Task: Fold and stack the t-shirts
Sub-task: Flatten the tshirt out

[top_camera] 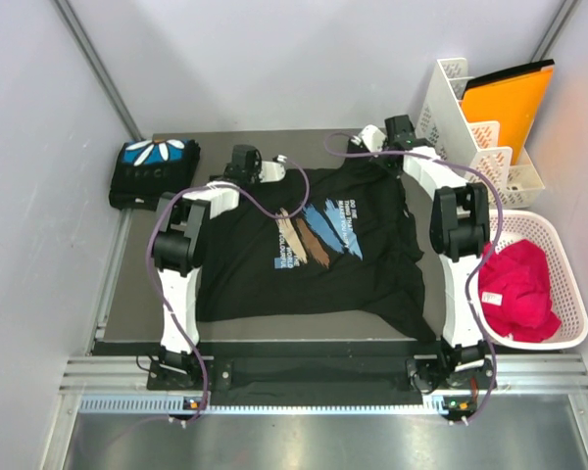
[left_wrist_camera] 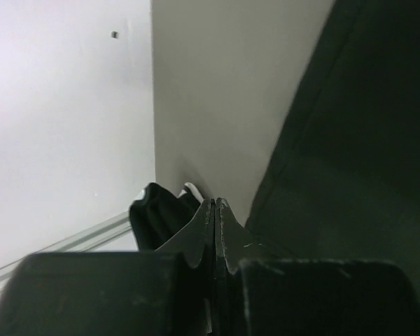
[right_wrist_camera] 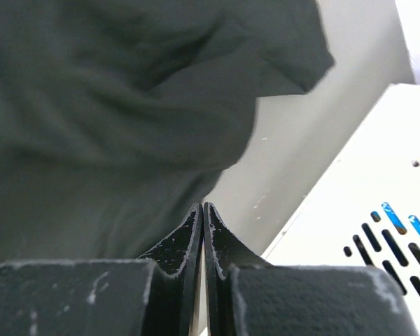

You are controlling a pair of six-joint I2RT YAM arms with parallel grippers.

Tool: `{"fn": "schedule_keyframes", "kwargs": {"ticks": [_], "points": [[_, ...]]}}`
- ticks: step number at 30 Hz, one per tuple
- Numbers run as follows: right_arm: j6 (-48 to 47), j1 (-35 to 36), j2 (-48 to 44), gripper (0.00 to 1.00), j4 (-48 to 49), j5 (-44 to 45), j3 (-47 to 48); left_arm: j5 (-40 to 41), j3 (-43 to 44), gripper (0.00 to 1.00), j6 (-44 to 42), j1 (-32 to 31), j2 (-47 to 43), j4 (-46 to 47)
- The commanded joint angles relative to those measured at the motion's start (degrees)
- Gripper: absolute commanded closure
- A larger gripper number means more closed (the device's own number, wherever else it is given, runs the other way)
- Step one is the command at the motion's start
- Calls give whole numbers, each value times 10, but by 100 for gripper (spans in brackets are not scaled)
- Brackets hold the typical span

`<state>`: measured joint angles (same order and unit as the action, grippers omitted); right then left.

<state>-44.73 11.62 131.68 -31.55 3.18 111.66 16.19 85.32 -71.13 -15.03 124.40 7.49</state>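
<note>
A black t-shirt [top_camera: 314, 245] with blue-and-tan brush strokes and white text lies spread flat, print up, across the dark table [top_camera: 137, 294]. A second t-shirt [top_camera: 155, 171], folded, with a blue print and white petals, rests at the back left corner. My left gripper [top_camera: 245, 166] is shut and empty beside the spread shirt's back left shoulder. In the left wrist view the gripper [left_wrist_camera: 215, 201] has the spread shirt [left_wrist_camera: 357, 175] to its right and the folded one [left_wrist_camera: 157, 213] to its left. My right gripper [top_camera: 372, 140] is shut and empty at the back right shoulder. Its wrist view shows the gripper [right_wrist_camera: 204, 205] below a sleeve [right_wrist_camera: 126, 105].
A white slotted organizer [top_camera: 470, 127] holding an orange folder [top_camera: 510, 103] stands at the back right; its wall [right_wrist_camera: 378, 231] is close to my right gripper. A white basket [top_camera: 559, 245] with red cloth [top_camera: 517, 289] sits to the right. Walls close off the left and back.
</note>
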Motion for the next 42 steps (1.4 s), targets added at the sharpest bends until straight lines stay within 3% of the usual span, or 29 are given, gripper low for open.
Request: {"fn": "schedule_keyframes", "kwargs": {"ticks": [1, 8, 13, 24, 42], "points": [[29, 4, 8, 100, 112, 96, 43, 26, 27, 100, 2, 3, 4, 48], [26, 7, -5, 100, 248, 128, 49, 34, 27, 100, 12, 3, -6, 60], [18, 15, 62, 100, 202, 123, 116, 44, 18, 100, 9, -2, -21, 62], [13, 60, 111, 100, 208, 110, 109, 64, -70, 100, -26, -29, -99, 80], [26, 84, 155, 100, 213, 124, 115, 77, -135, 100, -45, -34, -203, 41]]}}
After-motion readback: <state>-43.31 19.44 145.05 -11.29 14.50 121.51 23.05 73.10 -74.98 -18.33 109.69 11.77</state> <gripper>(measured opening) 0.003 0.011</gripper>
